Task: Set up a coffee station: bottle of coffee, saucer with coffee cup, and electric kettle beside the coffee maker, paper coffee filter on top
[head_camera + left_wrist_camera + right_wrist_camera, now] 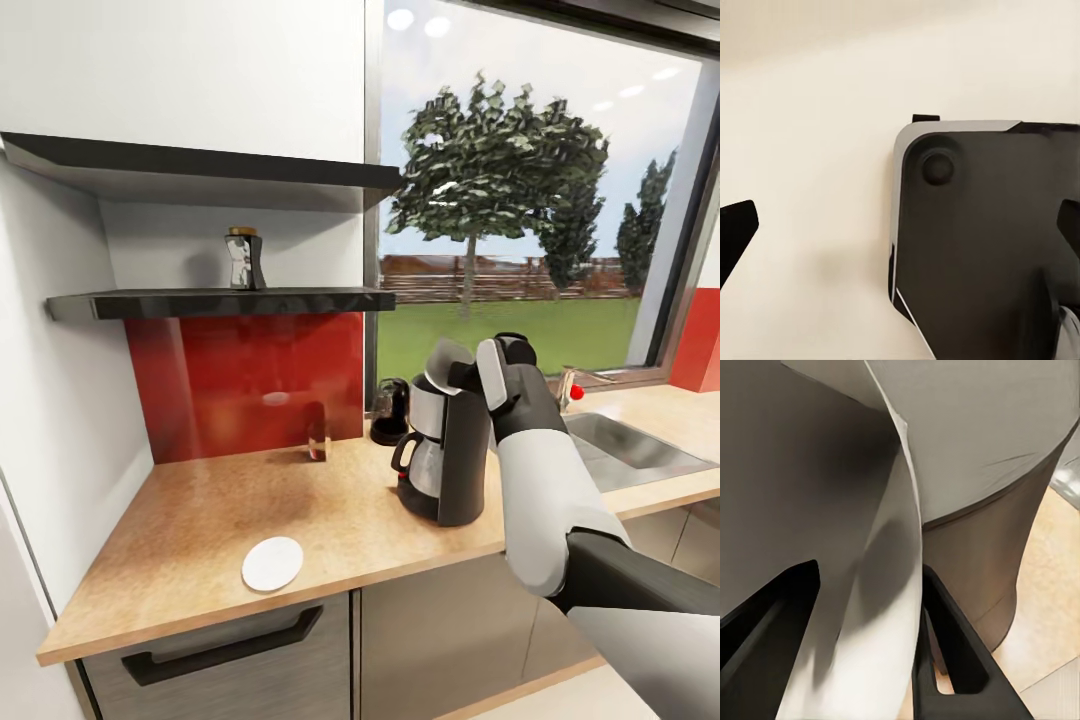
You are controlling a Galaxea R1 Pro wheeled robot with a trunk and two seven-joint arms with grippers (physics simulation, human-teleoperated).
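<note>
Right hand (470, 375) pinching paper coffee filter (447, 364) over coffee maker (447, 455); wrist close-up of fingers (949, 649) astride white paper.

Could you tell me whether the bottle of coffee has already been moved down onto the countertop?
No, the bottle of coffee stands on the black kitchen shelf, above the countertop.

right arm: raised, reaching forward | right tool (470, 372): fingers (952, 645) closed on paper coffee filter (877, 607)
</note>
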